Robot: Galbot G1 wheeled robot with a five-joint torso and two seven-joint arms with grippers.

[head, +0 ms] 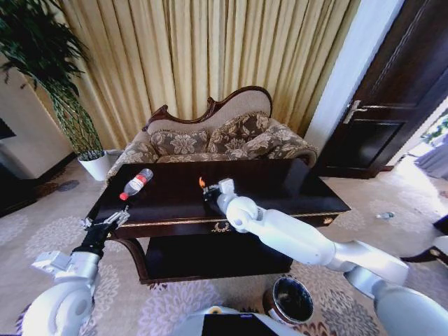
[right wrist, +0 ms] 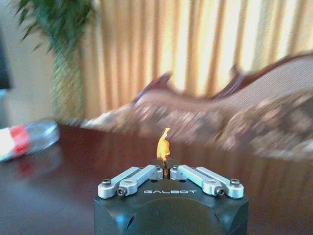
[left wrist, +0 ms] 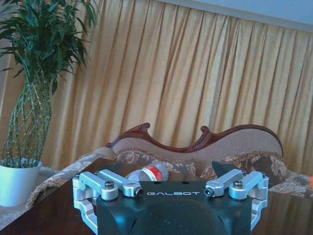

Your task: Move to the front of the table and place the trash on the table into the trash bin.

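Note:
On the dark glossy table (head: 280, 185), my right gripper (head: 208, 192) is shut on a tiny orange scrap (head: 202, 183) near the middle. The right wrist view has the scrap (right wrist: 164, 146) standing up from the closed fingertips (right wrist: 157, 171), just above the tabletop (right wrist: 73, 196). A clear bottle with a red label (head: 136, 183) lies on its side at the table's left end, also seen as the bottle (right wrist: 24, 139) and the bottle (left wrist: 146, 173). My left gripper (head: 112, 222) hovers open at the table's front left corner, short of the bottle. The round dark trash bin (head: 288, 299) stands on the carpet by my base.
A carved floral sofa (head: 217, 136) sits right behind the table. A tall plant in a white pot (head: 94, 166) stands at the back left, and a dark door (head: 392, 98) at the right. The table's lower shelf (head: 210, 255) is in front of me.

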